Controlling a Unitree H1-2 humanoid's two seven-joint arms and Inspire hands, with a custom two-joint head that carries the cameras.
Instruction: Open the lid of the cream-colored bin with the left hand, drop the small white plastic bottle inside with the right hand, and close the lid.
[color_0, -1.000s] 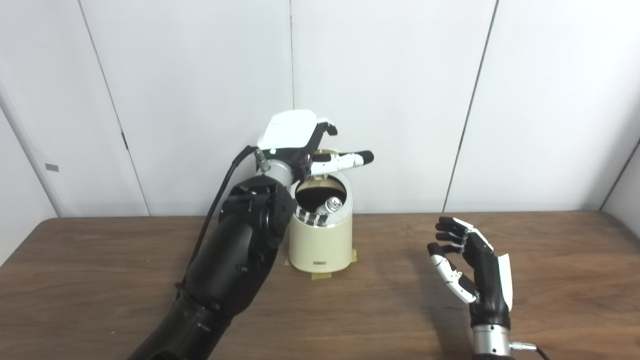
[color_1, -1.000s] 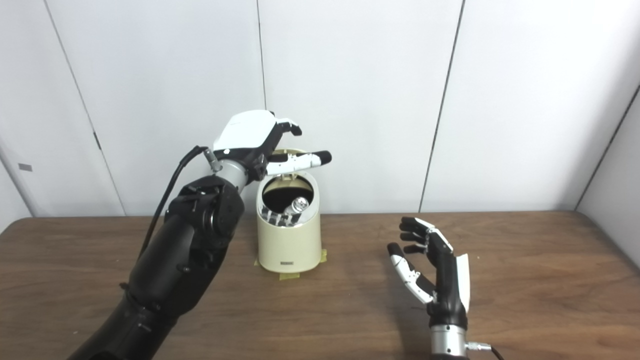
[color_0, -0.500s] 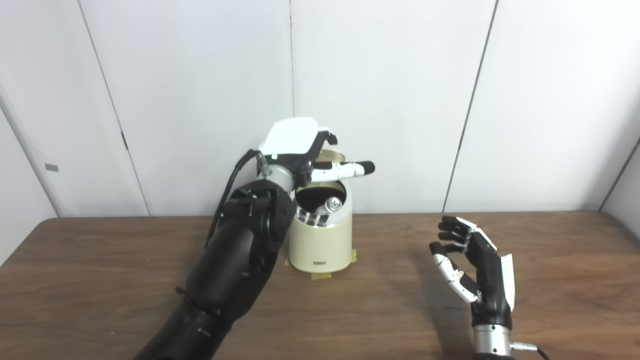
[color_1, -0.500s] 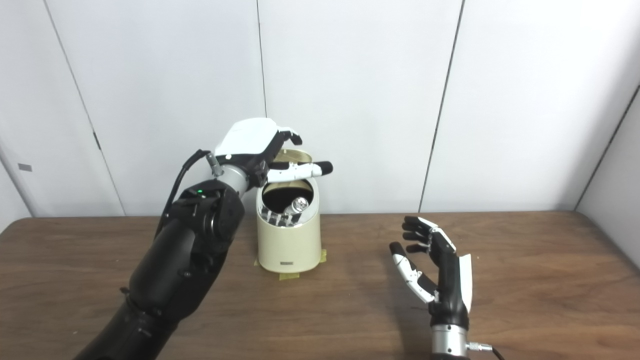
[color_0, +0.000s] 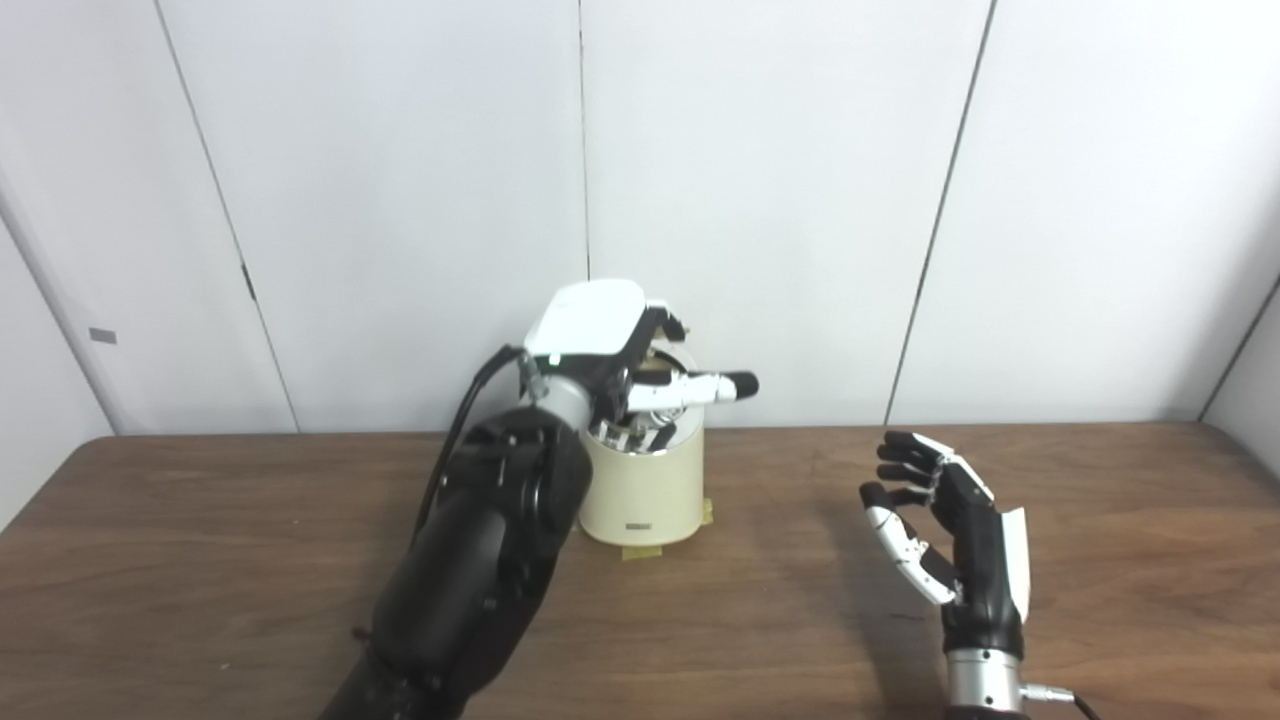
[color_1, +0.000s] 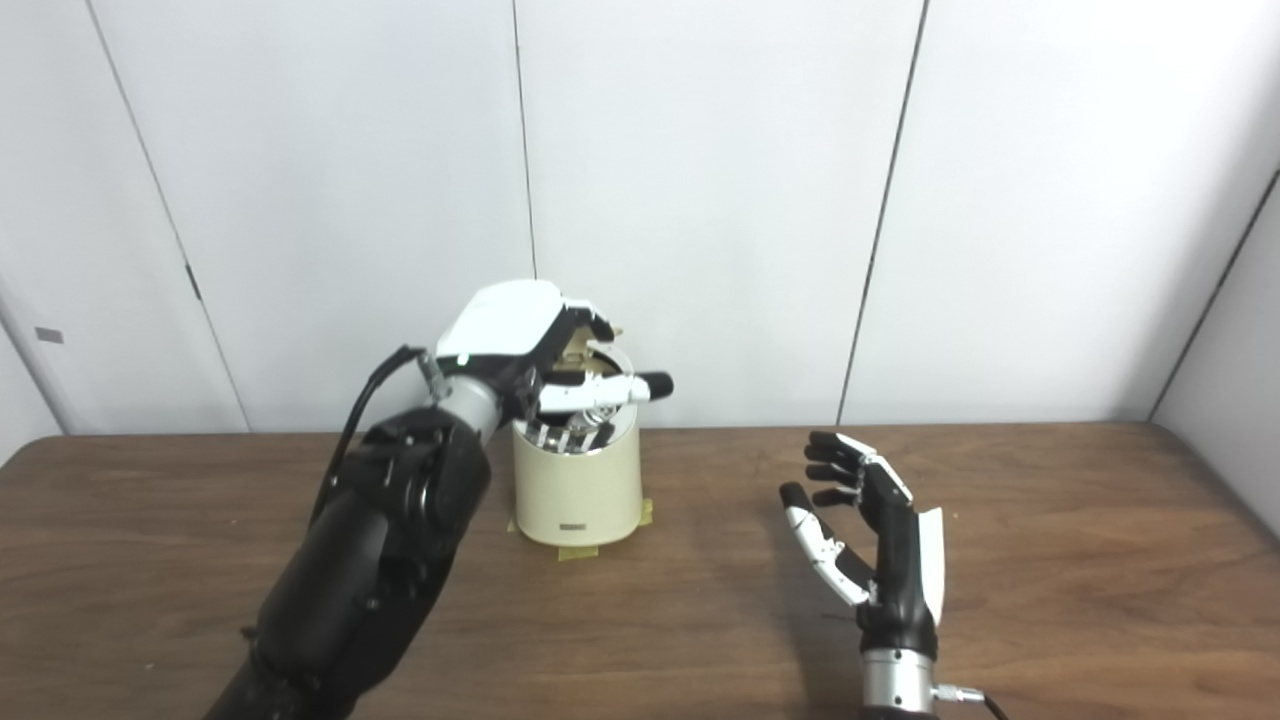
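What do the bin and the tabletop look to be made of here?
The cream-colored bin looks like smooth moulded plastic with a satin finish: even colour, soft sheen, rounded wall; painted metal cannot be ruled out. The table shows dark brown wood grain with a low sheen, either wood or a wood-pattern laminate. The yellowish tabs at the bin's base look like tape.

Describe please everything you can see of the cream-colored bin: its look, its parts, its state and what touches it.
The cream-colored bin is a small round container, plastic by its look, smooth and glossy, with a small dark label low on its front. It stands upright on the brown table, near the wall, with yellowish tape under its base. The left hand covers its top, fingers on the lid, which shows only in part and is tilted, not shut. In the opening some shiny content shows. The right hand is apart, open.
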